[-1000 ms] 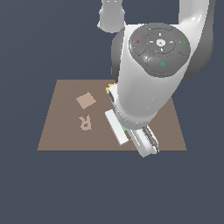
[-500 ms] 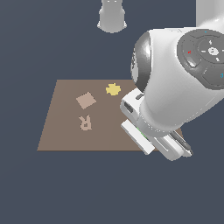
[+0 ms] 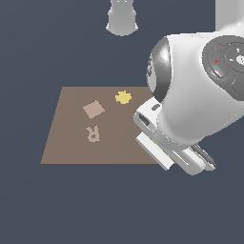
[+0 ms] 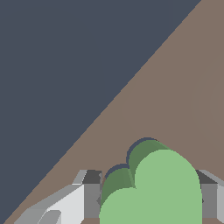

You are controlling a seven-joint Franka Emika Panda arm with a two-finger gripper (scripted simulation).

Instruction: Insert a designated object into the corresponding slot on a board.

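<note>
Gripping green heart (image 4: 153,192), gripper (image 4: 151,201) hangs low over board (image 3: 71,143) w/ arm bent.

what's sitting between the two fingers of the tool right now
In the wrist view, the green heart piece fills the gap between the tool's fingers, over the brown board. The exterior view hides it behind the arm.

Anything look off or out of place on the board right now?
Nothing stands out. The green heart sits between the gripper fingers above a dark heart-shaped slot in the board; the tan square and yellow piece lie flat.
</note>
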